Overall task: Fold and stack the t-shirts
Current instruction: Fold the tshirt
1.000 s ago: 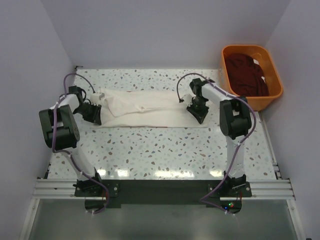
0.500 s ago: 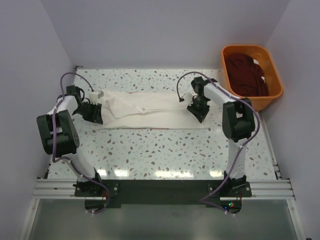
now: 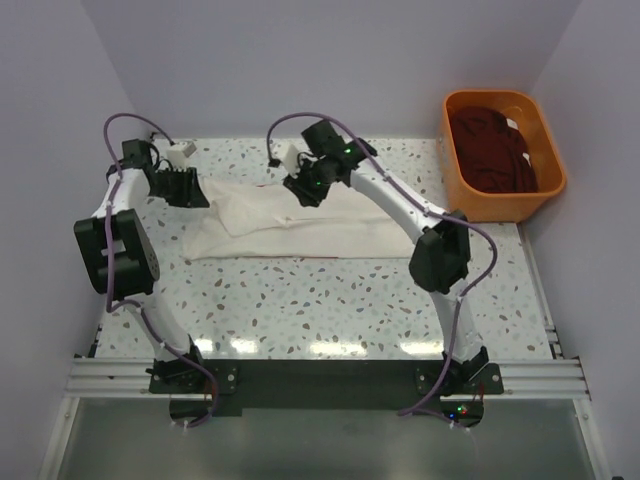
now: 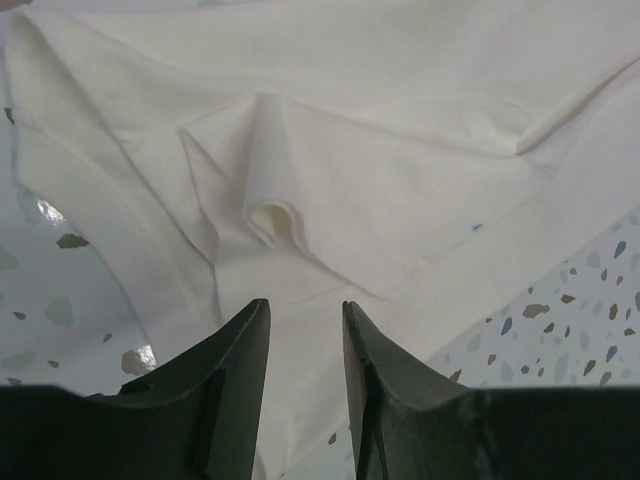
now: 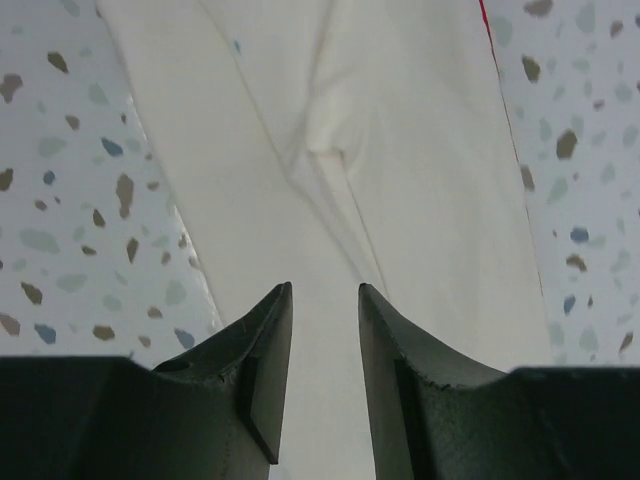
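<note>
A cream-white t-shirt (image 3: 330,225) lies folded into a long band across the back of the table. My left gripper (image 3: 192,192) hovers over its left end, open, with nothing between the fingers. The left wrist view has creased cloth (image 4: 380,150) below the left gripper (image 4: 305,305). My right gripper (image 3: 303,188) hangs over the shirt's back edge near the middle. It is open and empty. Its wrist view shows the right gripper (image 5: 325,288) above a lengthwise fold of the shirt (image 5: 400,150). A dark maroon t-shirt (image 3: 495,150) lies bunched in the tub.
The orange plastic tub (image 3: 500,95) stands at the back right, on the speckled table (image 3: 330,300). A thin red line (image 5: 492,50) runs along one shirt edge. White walls close in at the left, back and right.
The right arm has swung from the shirt's right end leftward to its back middle. The left gripper has drawn back toward the far left corner. Both pairs of jaws have opened wider.
</note>
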`<state>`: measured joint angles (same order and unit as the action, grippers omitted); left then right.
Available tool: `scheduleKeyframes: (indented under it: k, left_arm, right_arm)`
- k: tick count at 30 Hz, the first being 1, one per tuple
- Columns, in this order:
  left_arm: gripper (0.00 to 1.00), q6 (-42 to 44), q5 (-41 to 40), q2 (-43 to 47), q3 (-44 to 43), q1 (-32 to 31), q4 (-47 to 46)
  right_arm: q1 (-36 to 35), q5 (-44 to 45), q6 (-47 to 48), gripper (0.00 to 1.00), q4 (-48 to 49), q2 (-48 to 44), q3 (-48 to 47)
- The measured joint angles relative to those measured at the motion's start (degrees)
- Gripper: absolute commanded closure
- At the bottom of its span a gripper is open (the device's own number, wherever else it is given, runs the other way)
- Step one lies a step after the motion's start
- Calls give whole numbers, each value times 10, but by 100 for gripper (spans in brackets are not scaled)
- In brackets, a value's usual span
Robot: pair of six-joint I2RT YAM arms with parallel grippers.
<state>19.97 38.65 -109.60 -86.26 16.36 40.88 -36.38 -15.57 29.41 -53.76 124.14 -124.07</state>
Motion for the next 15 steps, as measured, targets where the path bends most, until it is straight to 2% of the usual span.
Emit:
scheduleKeyframes:
  k: [6,15]
  left_arm:
    - [62,-42,-1,-1,44,1,0]
    - [62,-70,-20,31,136,2,17]
  right_arm:
    - [-97,17,-19,54,110,100,-45]
    - [-165,56,-63,60,244,183,-45]
